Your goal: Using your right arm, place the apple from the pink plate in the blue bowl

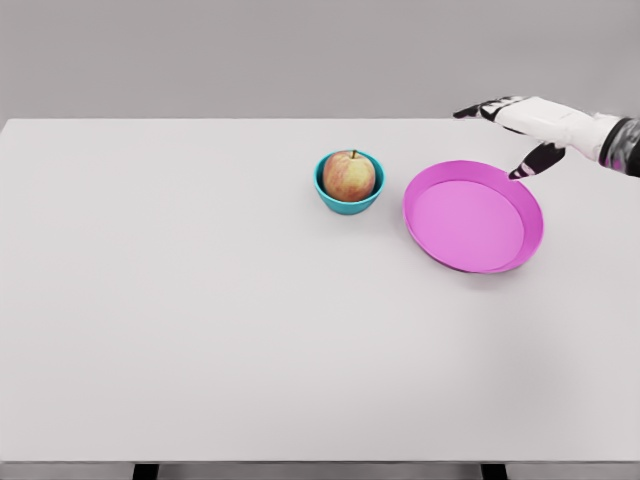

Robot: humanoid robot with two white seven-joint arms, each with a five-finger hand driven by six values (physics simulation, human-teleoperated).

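Observation:
A red-yellow apple (349,176) sits inside the small blue bowl (349,203) near the middle of the table. To its right lies the pink plate (473,216), with nothing on it. My right hand (512,132) hovers above the table behind the plate's far right rim, reaching in from the right edge. Its fingers are spread and hold nothing. The thumb (535,160) points down toward the plate's rim. The left arm does not show.
The white table (200,300) runs across the whole view, with its far edge just behind my right hand and its front edge near the bottom of the picture.

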